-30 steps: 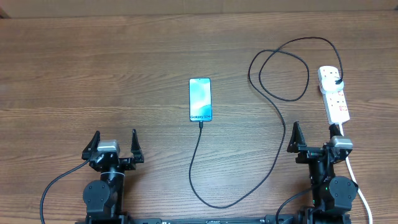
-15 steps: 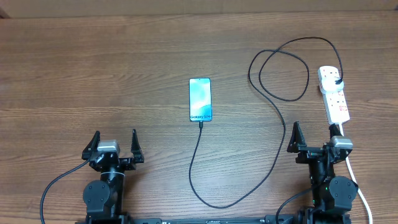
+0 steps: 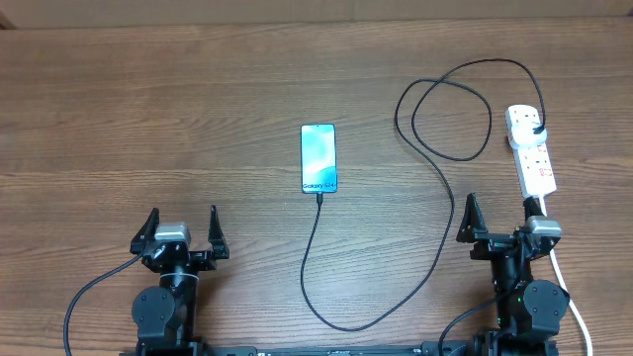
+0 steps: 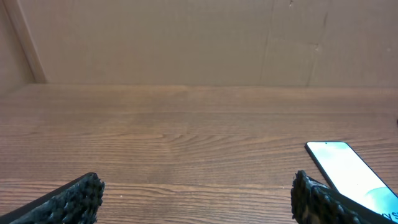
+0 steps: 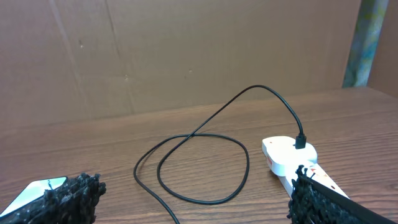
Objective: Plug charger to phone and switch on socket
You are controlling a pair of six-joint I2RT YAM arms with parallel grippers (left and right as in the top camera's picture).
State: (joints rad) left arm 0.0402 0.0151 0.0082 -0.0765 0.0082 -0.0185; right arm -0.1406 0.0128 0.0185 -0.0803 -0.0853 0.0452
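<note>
Black thin charger cable [image 3: 315, 222] links slim cyan-screened phone [image 3: 318, 158] to white power strip [image 3: 532, 153]. Left gripper [image 3: 181, 216] and right gripper [image 3: 502, 213] sit open, empty, seemingly parked.

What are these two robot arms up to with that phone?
Nothing is being handled at this moment. Both arms sit idle, the left end effector and the right end effector open and empty. The charger runs from the near end of the phone, where it looks plugged in, to the socket on the right. The phone screen is lit; whether the socket is switched on, I can't tell.
</note>
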